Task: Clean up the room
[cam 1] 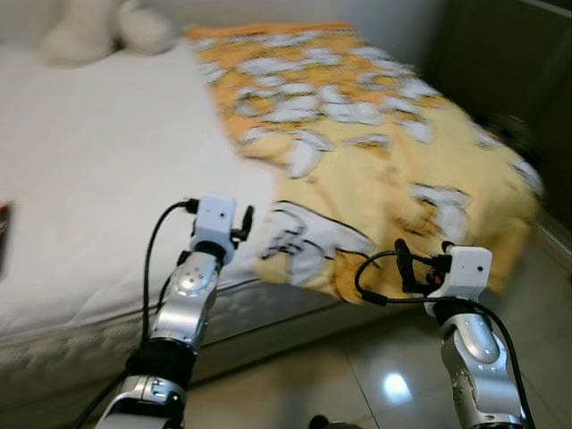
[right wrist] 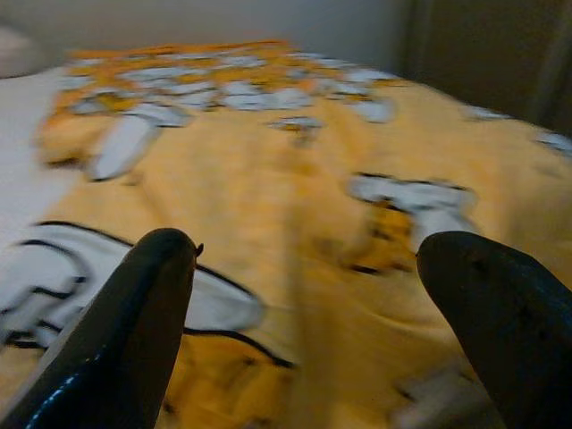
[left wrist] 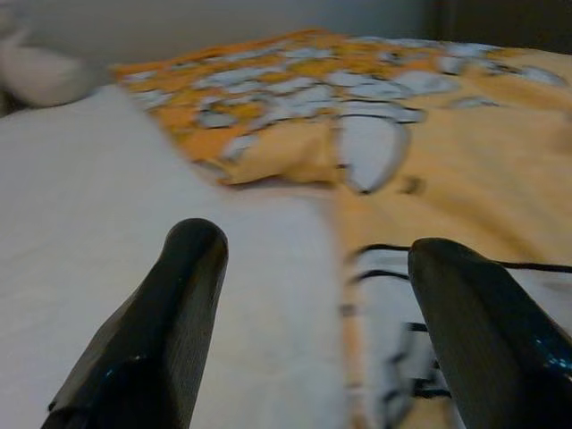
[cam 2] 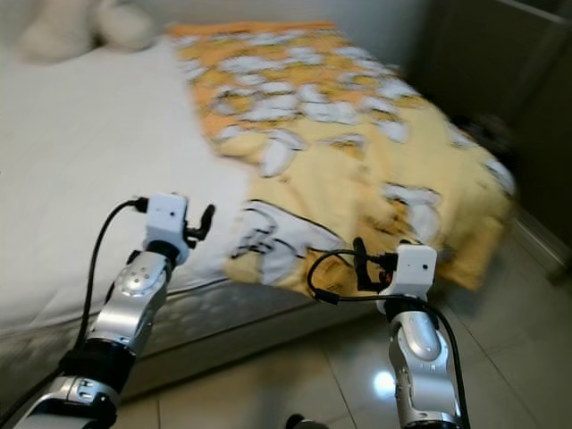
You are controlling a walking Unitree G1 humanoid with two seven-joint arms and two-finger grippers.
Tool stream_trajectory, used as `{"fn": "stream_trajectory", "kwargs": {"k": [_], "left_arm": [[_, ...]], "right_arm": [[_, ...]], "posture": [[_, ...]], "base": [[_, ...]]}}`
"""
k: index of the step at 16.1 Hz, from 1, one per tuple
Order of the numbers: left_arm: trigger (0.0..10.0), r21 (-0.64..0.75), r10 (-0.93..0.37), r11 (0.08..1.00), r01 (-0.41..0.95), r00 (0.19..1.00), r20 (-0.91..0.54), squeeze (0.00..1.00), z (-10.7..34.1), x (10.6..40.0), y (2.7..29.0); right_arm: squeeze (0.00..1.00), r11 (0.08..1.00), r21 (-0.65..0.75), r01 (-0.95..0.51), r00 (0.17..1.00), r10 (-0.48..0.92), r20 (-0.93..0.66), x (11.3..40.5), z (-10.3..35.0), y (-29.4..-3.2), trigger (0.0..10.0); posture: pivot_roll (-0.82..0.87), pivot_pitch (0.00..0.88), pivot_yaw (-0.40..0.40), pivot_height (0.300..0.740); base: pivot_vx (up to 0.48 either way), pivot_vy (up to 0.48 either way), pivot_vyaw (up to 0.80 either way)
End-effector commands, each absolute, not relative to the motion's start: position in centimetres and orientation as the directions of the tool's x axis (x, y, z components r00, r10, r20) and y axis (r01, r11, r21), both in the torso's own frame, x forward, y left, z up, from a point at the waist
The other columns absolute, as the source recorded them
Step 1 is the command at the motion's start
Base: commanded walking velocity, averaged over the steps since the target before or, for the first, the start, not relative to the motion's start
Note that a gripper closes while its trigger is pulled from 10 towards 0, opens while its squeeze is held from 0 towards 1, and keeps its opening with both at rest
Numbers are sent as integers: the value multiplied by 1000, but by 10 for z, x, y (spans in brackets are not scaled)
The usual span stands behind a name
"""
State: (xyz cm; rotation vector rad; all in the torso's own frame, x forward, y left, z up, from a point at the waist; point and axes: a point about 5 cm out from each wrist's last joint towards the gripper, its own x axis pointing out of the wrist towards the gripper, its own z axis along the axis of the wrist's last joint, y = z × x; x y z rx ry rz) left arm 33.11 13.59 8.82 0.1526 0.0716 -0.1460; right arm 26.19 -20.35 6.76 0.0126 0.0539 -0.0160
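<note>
A yellow blanket (cam 1: 375,152) with white and black cartoon prints lies rumpled over the right half of a bed, its lower edge hanging over the bed's front side. The left half shows the bare white sheet (cam 1: 98,170). My left gripper (left wrist: 313,313) is open, held near the bed's front edge where the sheet meets the blanket. My right gripper (right wrist: 308,313) is open too, in front of the blanket's hanging front part. Neither holds anything. Both silver arms reach up from below, the left arm (cam 1: 192,295) and the right arm (cam 1: 469,349).
A pale plush toy (cam 1: 98,27) rests at the head of the bed. Dark furniture (cam 1: 527,80) stands close along the bed's right side. Glossy tiled floor (cam 1: 357,375) lies below the bed's front. A dark object (cam 1: 4,237) sits at the left edge on the sheet.
</note>
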Motion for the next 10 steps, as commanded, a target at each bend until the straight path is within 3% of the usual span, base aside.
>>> {"fn": "stream_trajectory", "kwargs": {"k": [1, 5, 7, 10], "left_arm": [[10000, 136, -158, 976, 168, 984, -84, 0, 88, 333, 130], [10000, -12, -87, 996, 86, 983, -161, 0, 73, 333, 131], [10000, 10, -80, 996, 83, 978, -193, 0, 60, 323, 129], [10000, 29, -29, 999, 36, 975, -220, 0, 53, 320, 132]], "right_arm": [[106, 999, 10, 30, 998, -30, -51, 261, 70, -207, 10000], [102, 995, -93, -40, 995, 31, -98, 257, 65, -203, 10000], [106, 991, -108, -77, 991, 64, -116, 255, 64, -205, 10000], [94, 988, -114, -106, 986, 90, -141, 256, 61, -203, 10000]], "posture": [[-131, 0, 5, 740], [-146, 0, -21, 740], [-141, 0, -40, 740], [-133, 0, -55, 740]], "base": [[0, 0, -606], [0, 0, -642], [0, 0, -741], [267, 81, 0]]}}
